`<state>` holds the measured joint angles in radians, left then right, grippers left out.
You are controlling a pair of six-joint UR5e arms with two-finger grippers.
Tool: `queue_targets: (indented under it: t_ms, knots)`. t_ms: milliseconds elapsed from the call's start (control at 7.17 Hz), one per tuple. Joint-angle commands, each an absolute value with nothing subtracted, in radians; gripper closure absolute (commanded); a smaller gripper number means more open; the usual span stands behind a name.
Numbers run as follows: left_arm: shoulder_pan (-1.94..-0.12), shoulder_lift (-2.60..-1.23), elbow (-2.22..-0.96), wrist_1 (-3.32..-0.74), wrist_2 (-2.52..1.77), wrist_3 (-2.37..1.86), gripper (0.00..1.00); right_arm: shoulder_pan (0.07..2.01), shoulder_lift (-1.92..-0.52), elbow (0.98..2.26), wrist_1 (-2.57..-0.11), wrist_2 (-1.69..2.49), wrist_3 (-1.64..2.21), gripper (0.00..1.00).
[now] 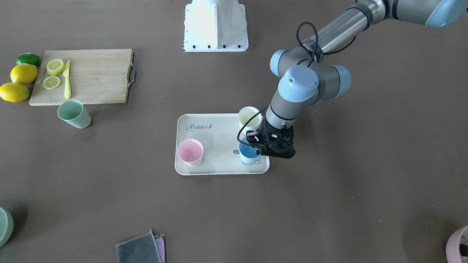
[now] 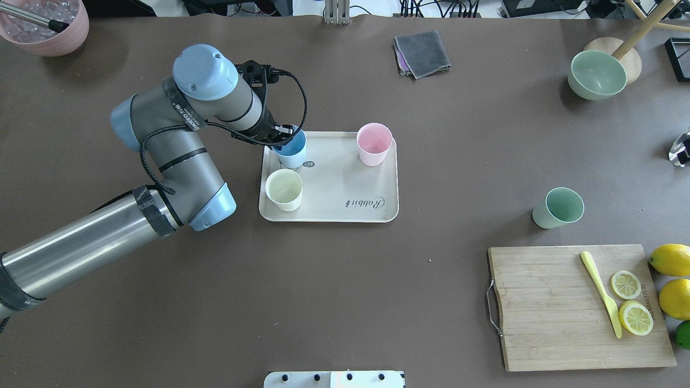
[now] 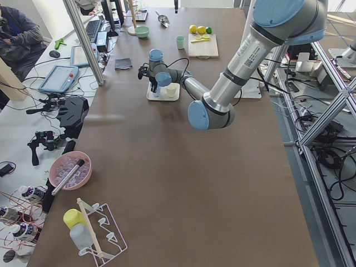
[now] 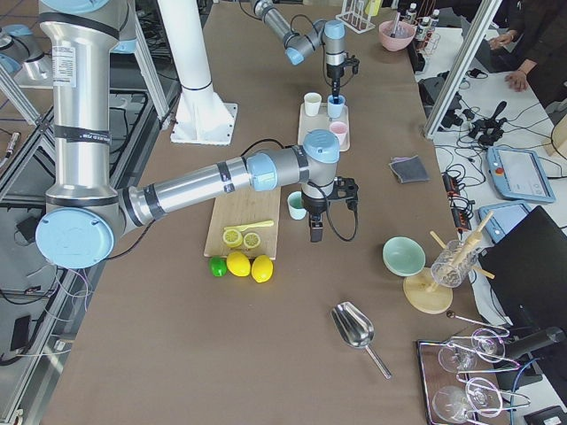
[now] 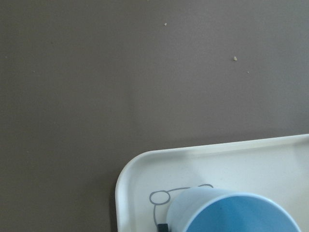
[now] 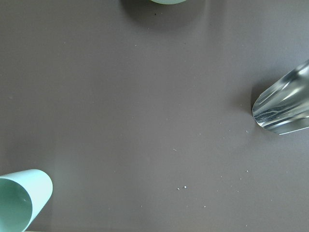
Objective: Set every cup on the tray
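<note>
The beige tray point(image 2: 329, 186) holds the cream-white cup point(image 2: 284, 189), the pink cup point(image 2: 373, 143) and the light blue cup point(image 2: 292, 152), all upright. My left gripper point(image 2: 280, 137) is over the blue cup point(image 1: 248, 155) at the tray's corner point(image 5: 140, 193), and it looks shut on the cup's rim. The blue cup point(image 5: 231, 212) stands on the tray. The mint green cup point(image 2: 558, 208) stands on the table, far from the tray and near the cutting board. My right gripper point(image 4: 313, 232) hangs high above the table, away from the mint cup point(image 4: 296, 205). I cannot tell whether it is open.
A wooden cutting board point(image 2: 550, 307) carries lemon slices and a yellow knife, with lemons point(image 2: 671, 260) beside it. A pale green bowl point(image 2: 597, 74), a folded grey cloth point(image 2: 422, 53) and a pink bowl point(image 2: 46, 27) lie along the far edge. A metal scoop point(image 6: 282, 108) lies near the mint cup.
</note>
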<state>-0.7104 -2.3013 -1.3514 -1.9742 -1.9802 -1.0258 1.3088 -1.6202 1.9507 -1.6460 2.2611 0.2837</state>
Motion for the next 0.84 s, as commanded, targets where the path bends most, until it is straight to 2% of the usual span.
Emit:
queue_targets:
  t_ms: [0,140,419,698]
  knots:
    - [-0.763,-2.287,-1.400,-1.942,-1.991,-1.017,0.02,1.307,-1.614,1.951,-1.646,2.264,0.322,0.01]
    - [-0.819,-2.237,-1.505,-1.831,-2.050,-0.962,0.02,1.278,-1.609,1.960,-1.626,2.267,0.398,0.01]
    - [-0.973,-2.075,-1.731,-1.645,-2.143,-0.693,0.02,1.144,-1.628,1.938,-1.367,2.255,0.692,0.01]
    - [-1.089,-1.961,-1.753,-1.635,-2.209,-0.466,0.02,0.984,-1.657,1.927,-1.234,2.160,0.869,0.02]
